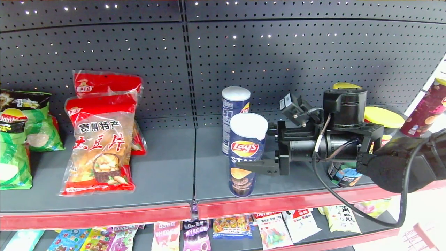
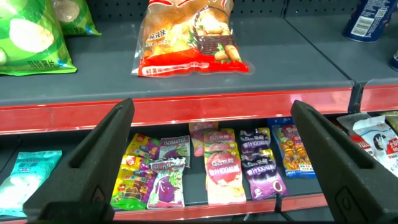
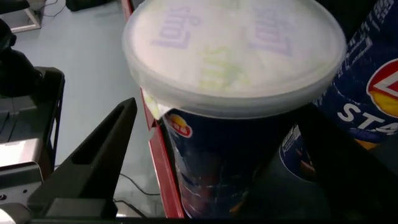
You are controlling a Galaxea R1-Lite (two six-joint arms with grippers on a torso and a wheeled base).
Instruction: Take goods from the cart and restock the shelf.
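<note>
The right gripper (image 1: 249, 157) straddles the near chips can (image 1: 244, 148) at the shelf (image 1: 167, 181) edge, fingers loosely apart, and the left gripper (image 2: 211, 127) gapes empty.

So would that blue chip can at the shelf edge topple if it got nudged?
Probably: the blue chip can is tall, narrow and upright near the shelf's red front lip. Being round, it would likely roll once down. Its stiff-looking tube should hold in the right gripper, though the glossy wall may slip.
</note>
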